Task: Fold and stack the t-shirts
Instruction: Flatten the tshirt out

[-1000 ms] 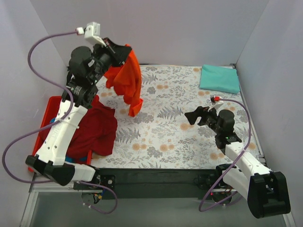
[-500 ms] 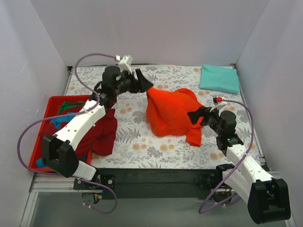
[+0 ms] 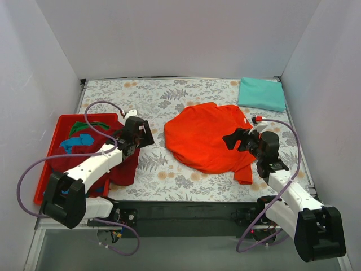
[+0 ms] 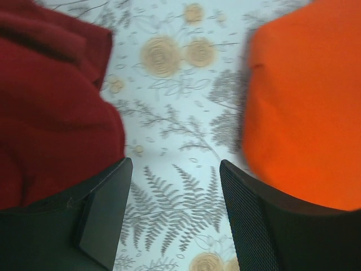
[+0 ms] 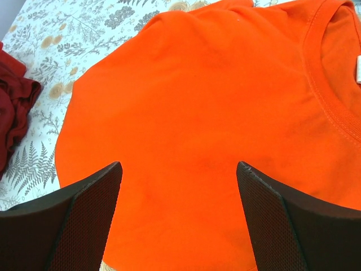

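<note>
Lying spread out, the orange-red t-shirt (image 3: pixel 206 138) sits under the right gripper (image 5: pixel 179 169), whose jaws gape empty. The left gripper (image 4: pixel 175 169), likewise parted and empty, has that shirt to its right and a maroon t-shirt (image 4: pixel 51 113) at its left, perhaps touching.

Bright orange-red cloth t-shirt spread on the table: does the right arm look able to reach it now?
Likely yes: the right gripper hangs open right over the orange-red t-shirt, nothing in between.
</note>
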Motion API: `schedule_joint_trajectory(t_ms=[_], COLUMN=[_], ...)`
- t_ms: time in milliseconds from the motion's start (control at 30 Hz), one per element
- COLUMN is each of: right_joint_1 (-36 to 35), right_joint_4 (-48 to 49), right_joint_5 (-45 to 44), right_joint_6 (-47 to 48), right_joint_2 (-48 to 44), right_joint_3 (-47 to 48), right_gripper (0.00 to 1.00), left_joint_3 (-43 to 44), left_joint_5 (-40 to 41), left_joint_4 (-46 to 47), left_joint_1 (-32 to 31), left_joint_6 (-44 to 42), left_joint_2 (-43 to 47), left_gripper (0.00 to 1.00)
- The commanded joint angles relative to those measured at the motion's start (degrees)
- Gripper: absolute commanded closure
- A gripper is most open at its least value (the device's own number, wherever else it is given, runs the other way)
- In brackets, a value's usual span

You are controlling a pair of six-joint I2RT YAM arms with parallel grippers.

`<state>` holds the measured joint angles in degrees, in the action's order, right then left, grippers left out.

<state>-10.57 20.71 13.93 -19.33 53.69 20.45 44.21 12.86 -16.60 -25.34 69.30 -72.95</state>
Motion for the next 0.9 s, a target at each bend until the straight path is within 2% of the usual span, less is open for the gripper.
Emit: schedule_joint_trajectory(t_ms=[0, 67, 333, 400, 433, 567, 667, 767, 800, 867], right_joint_1=[0.2, 0.2, 0.1, 0.2, 0.2, 0.2, 0.2, 0.2, 0.1, 0.2], right_joint_4=[1.2, 1.3, 1.2, 1.1, 1.1, 1.0, 1.0, 1.0, 1.0, 1.0], right_joint_5=[1.9, 2.3, 1.5, 1.4, 1.7, 1.8, 2.1, 2.8, 2.9, 3.6], right_joint_6=[-0.2, -0.5, -0.9, -0.9, -0.9, -1.0, -1.0, -1.1, -1.1, -1.3], right_joint_2=[0.4, 0.0, -3.2, -3.9, -4.0, -4.7, -5.2, -5.2, -5.1, -4.9], right_joint_3=[1.3, 1.3, -0.1, -0.1, -0.2, -0.4, -0.4, -0.2, -0.1, 0.2], right_gripper=[0.12, 0.12, 0.12, 0.12, 0.12, 0.12, 0.12, 0.12, 0.12, 0.12], left_joint_3=[-1.1, 0.3, 0.8, 0.9, 0.9, 0.4, 1.3, 6.1, 7.4, 9.1], left_joint_5=[11.9, 13.8, 22.5, 23.1, 23.4, 27.7, 30.2, 34.7, 38.8, 43.1], left_joint_4=[-4.9, -7.7, -9.5, -9.4, -9.4, -9.7, -12.0, -17.3, -17.8, -15.5], left_joint_1=[-0.1, -0.3, -1.5, -1.6, -1.5, -1.5, -0.3, 4.5, 5.3, 6.6], left_joint_6=[1.7, 2.9, 5.1, 5.5, 5.7, 6.3, 6.6, 6.9, 7.0, 5.3], left_joint_2=[-3.6, -5.8, -11.1, -12.0, -12.4, -11.1, -8.4, -1.3, 4.2, 9.6], left_gripper=[0.38, 0.39, 0.44, 0.55, 0.70, 1.00, 1.00, 1.00, 1.00, 1.00])
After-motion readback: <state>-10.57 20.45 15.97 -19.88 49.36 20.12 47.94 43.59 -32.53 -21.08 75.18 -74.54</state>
